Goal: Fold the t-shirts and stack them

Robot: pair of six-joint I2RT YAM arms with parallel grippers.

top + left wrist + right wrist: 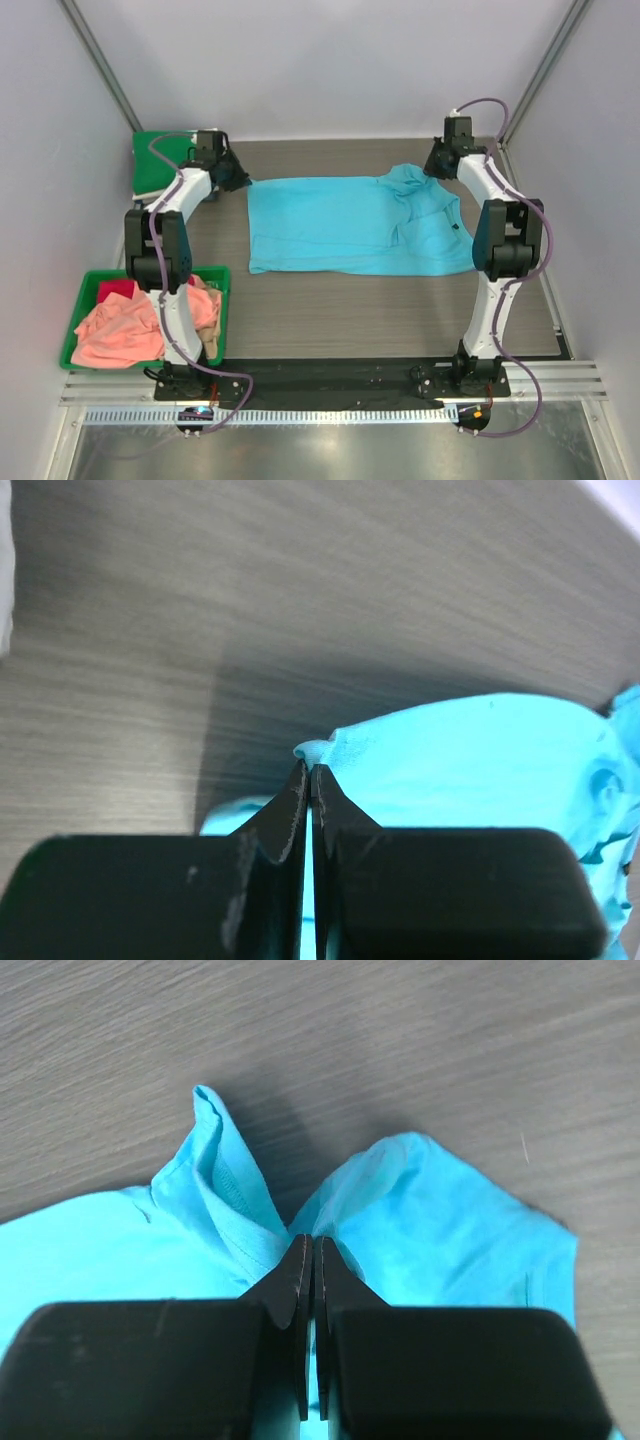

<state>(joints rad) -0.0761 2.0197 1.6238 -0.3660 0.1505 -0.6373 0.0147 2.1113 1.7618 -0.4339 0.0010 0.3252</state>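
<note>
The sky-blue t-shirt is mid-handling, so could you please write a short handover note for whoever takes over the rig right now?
Left gripper: shut on the far left edge of the sky-blue cotton t-shirt.
Right gripper: shut on its far right edge.
The shirt lies spread on the wooden table, rumpled at its right end.
Salmon-pink shirt, red shirt and tan shirt are heaped in the green plastic rectangular bin.
Done: both far corners gripped. Left: fold this shirt, then fold and stack the rest.

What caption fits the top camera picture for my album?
Left hand and right hand pinch the blue t-shirt along its far edge.
</note>
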